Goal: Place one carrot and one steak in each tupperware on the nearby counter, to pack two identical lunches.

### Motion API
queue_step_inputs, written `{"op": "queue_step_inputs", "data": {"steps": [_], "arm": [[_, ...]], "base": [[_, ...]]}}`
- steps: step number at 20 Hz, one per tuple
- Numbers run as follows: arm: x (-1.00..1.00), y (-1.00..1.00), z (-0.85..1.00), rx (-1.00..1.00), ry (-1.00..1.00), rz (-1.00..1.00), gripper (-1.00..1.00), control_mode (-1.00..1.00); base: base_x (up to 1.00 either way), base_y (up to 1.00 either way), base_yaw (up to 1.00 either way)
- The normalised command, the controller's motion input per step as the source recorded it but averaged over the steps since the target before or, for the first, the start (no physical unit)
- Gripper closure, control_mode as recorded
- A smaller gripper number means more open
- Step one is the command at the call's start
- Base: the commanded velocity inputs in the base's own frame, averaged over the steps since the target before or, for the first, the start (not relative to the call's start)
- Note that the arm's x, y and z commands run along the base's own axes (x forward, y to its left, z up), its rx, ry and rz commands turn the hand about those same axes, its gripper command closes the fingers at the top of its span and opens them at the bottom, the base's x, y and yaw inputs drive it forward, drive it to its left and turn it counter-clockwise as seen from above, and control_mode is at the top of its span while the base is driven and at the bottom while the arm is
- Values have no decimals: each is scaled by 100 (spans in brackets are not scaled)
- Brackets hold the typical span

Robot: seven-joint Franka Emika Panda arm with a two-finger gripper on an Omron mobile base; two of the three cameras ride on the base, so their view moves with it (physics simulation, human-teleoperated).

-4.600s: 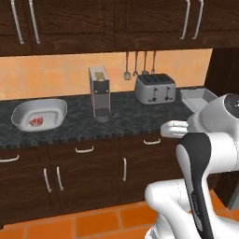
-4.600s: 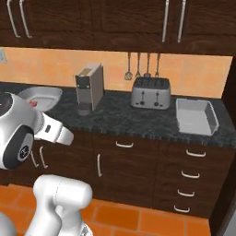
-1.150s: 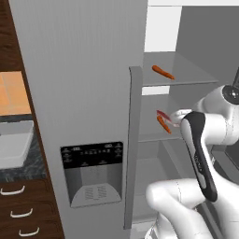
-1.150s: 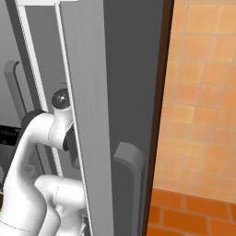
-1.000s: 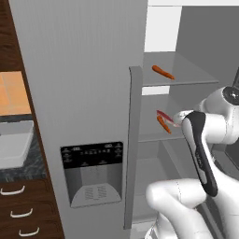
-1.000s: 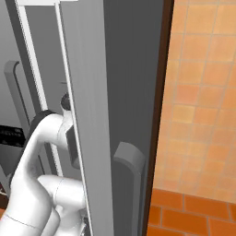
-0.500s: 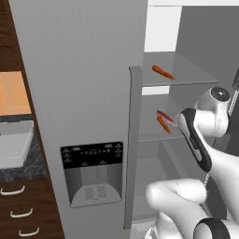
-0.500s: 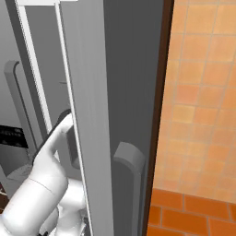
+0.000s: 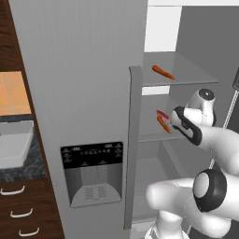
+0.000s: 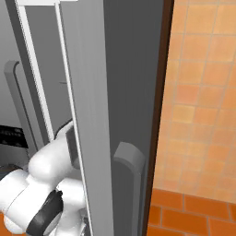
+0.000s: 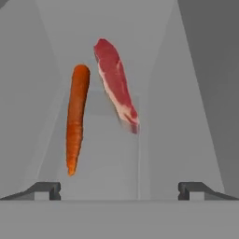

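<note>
The white arm has pushed forward into the open grey refrigerator over the last moment, so that its two-finger gripper now faces the middle glass shelf head-on, with its dark fingertips spread wide and nothing between them. A few seconds back the base stood at the black marbled counter with its toaster and trays; it has since driven right to the fridge, and a corner of a shallow pale grey tupperware tray on that counter shows at the far left of the left base view. In the hand view a small orange tapered carrot lies on the shelf to the left, pointing toward the camera, and just beside it on the right, not touching, lies a flat red-pink steak with a pale fat edge, its far end angled away. A second orange carrot rests on the upper shelf, well apart from the hand. The advance suggests the arm is lining up a pick from the middle shelf, though which of the two pieces it will take cannot be told; the carrot sits a little nearer the left fingertip. The packing itself is already under way, since a red steak already lay in one tray on the counter.
</note>
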Motion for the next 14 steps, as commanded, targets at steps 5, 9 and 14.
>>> {"op": "queue_step_inputs", "data": {"steps": [5, 9, 14], "arm": [[74, -12, -42, 0, 7, 9, -100, -100], [72, -13, -29, 0, 6, 9, -100, -100], [57, -18, -26, 1, 5, 9, -100, -100]], "base": [[0, 0, 0], [0, 0, 0], [0, 0, 0]]}}
